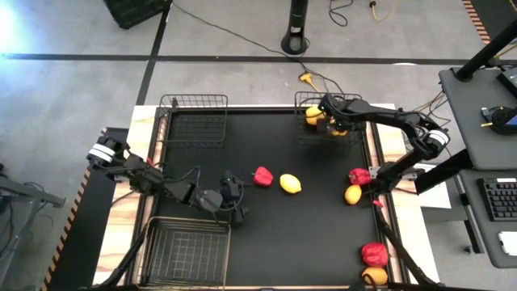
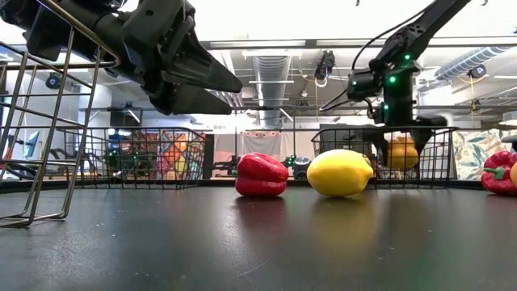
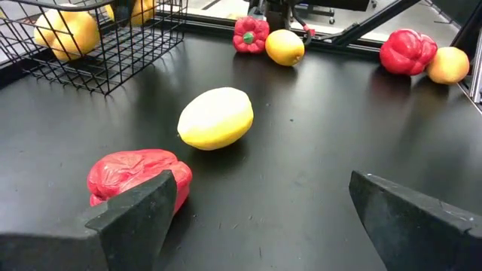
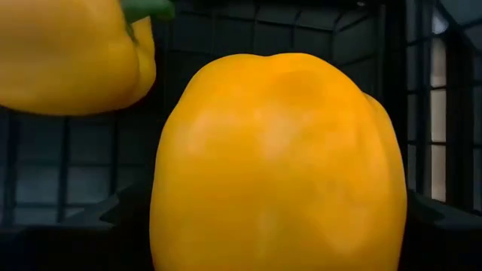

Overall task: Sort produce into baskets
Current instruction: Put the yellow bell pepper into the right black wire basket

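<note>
My right gripper [image 1: 323,109] reaches into the far right basket [image 1: 349,139] and is shut on a yellow bell pepper [image 4: 279,165]. Another yellow pepper [image 4: 68,56] lies in that basket beside it. My left gripper [image 1: 234,200] stands open a little above the table near the left front. A red bell pepper [image 3: 139,175] lies just ahead of one of its fingers, and a lemon-like yellow fruit [image 3: 215,118] lies beyond that. Nothing is between its fingers [image 3: 128,218]. My right gripper pinches the yellow bell pepper by its two opposite sides [image 4: 169,218], one finger [image 4: 113,214] on each. The fingers come steeply from above, slanting down into the basket. In the low view the pepper [image 2: 401,152] hangs below the gripper inside the basket walls. Whether it rests on the basket floor cannot be told.
A wire basket [image 1: 194,121] stands at the far left and another [image 1: 184,252] at the near left, close to my left arm. A red pepper [image 1: 359,175] and a yellow fruit [image 1: 353,194] lie at the right edge. A red pepper [image 1: 373,253] and an orange fruit [image 1: 374,276] lie at the near right.
</note>
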